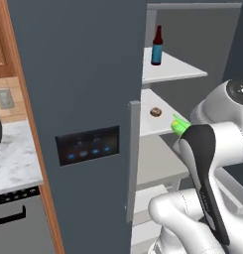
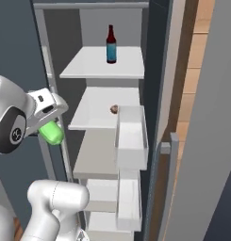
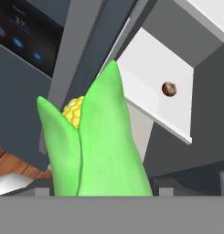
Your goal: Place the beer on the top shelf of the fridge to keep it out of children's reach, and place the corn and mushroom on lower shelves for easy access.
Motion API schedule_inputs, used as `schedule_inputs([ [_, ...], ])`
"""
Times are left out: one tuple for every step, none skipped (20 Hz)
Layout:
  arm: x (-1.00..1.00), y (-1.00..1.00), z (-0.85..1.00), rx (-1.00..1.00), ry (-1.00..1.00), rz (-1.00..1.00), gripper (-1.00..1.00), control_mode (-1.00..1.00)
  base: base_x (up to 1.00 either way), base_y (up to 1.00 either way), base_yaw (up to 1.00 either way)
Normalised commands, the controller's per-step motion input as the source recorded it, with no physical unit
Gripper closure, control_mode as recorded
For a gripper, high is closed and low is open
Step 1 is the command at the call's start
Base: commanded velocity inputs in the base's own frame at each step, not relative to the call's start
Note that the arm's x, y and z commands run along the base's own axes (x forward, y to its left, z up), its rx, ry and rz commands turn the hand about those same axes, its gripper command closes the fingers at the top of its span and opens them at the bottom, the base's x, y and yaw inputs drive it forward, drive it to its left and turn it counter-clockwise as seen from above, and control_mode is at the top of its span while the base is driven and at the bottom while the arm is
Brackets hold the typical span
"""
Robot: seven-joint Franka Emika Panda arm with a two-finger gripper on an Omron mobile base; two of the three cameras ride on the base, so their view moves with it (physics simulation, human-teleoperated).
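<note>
Hand: hand (image 3: pixel 102 194) pinching the corn (image 3: pixel 97 146) at its lower end; the fingers show on either side of the husk. In the right base view the hand (image 2: pixel 50 123) sits just outside the open fridge (image 1: pixel 88 74), level with the second shelf.
Corn: held in the hand, tip pointing away from it toward the fridge interior; yellow kernels show between the green husk leaves. Green end also visible in the left base view (image 1: pixel 180 126) and the right base view (image 2: pixel 52 132).
Fridge door: just beyond the corn tip, to its left in the hand view; vertical grey handle (image 1: pixel 133 158) and blue-lit control panel (image 1: pixel 88 145).
Mushroom: mushroom (image 3: pixel 168 88) farther ahead of the hand, lying on one of the lower shelves (image 2: pixel 95 115), the one directly under the top shelf; well apart from the corn.
Beer: beer (image 2: pixel 111 44) farthest and above the hand, standing upright on the top shelf (image 2: pixel 95 66).
Counter: marble counter (image 1: pixel 11 158) beyond the door, far left of the hand.
</note>
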Motion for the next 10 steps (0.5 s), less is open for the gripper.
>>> schedule_inputs([
  [0.00, 0.00, 0.00, 0.00, 0.00, 0.00, 1.00, 1.00, 0.26, -0.27, 0.19],
  [0.00, 0.00, 0.00, 0.00, 0.00, 0.00, 1.00, 1.00, 0.25, -0.29, 0.19],
  [0.00, 0.00, 0.00, 0.00, 0.00, 0.00, 1.00, 1.00, 0.24, -0.29, 0.18],
  [0.00, 0.00, 0.00, 0.00, 0.00, 0.00, 1.00, 1.00, 0.22, -0.31, 0.17],
  [0.00, 0.00, 0.00, 0.00, 0.00, 0.00, 1.00, 1.00, 0.21, -0.32, 0.17],
  [0.00, 0.00, 0.00, 0.00, 0.00, 0.00, 1.00, 1.00, 0.19, -0.33, 0.16],
  [0.00, 0.00, 0.00, 0.00, 0.00, 0.00, 1.00, 1.00, 0.18, -0.34, 0.16],
  [0.00, 0.00, 0.00, 0.00, 0.00, 0.00, 1.00, 1.00, 0.16, -0.34, 0.16],
  [0.00, 0.00, 0.00, 0.00, 0.00, 0.00, 1.00, 1.00, 0.17, -0.33, 0.15],
  [0.00, 0.00, 0.00, 0.00, 0.00, 0.00, 1.00, 1.00, 0.17, -0.31, 0.15],
])
